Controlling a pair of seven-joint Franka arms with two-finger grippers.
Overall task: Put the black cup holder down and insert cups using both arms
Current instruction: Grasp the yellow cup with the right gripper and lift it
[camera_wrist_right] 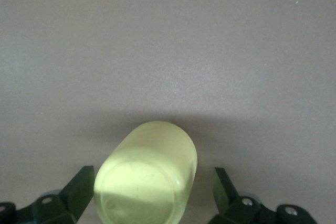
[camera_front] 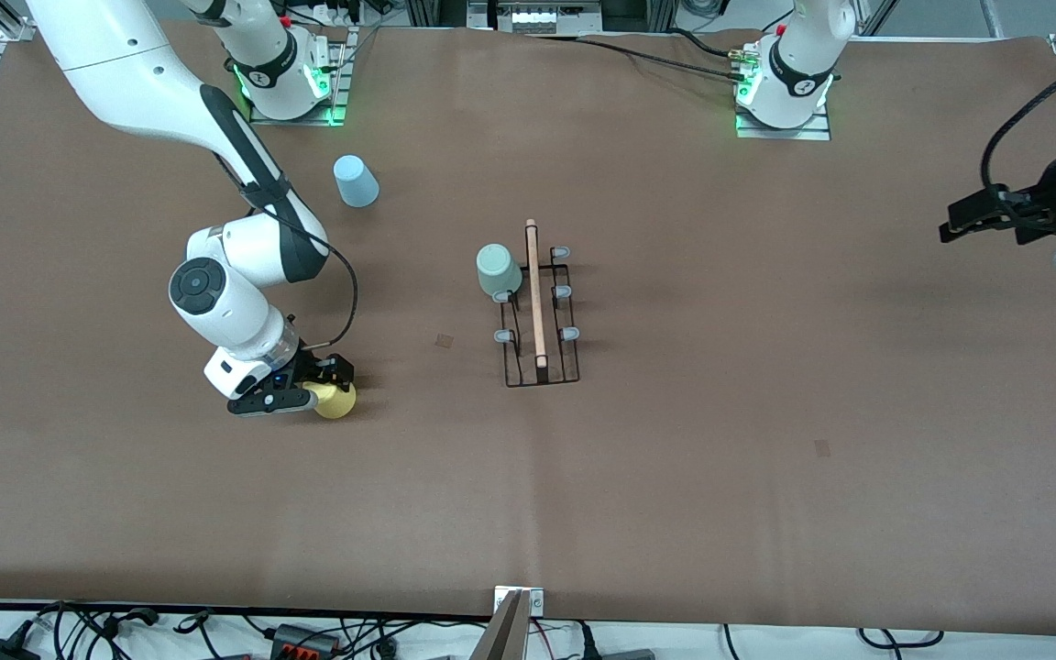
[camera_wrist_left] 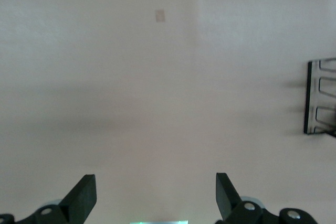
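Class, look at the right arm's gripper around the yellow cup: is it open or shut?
Open. In the right wrist view the right gripper has both fingers standing clear of the yellow cup between them.

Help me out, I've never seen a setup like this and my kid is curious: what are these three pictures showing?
Two white robot arms work at a brown table. One picture looks down from a high camera; the other two come from cameras on each arm's wrist. A black cup holder stands mid-table with a green cup on one peg. A blue cup stands nearer the right arm's base. The right pincer is open around a yellow cup, not gripping. The left pincer waits open and empty over bare table at the left arm's end.
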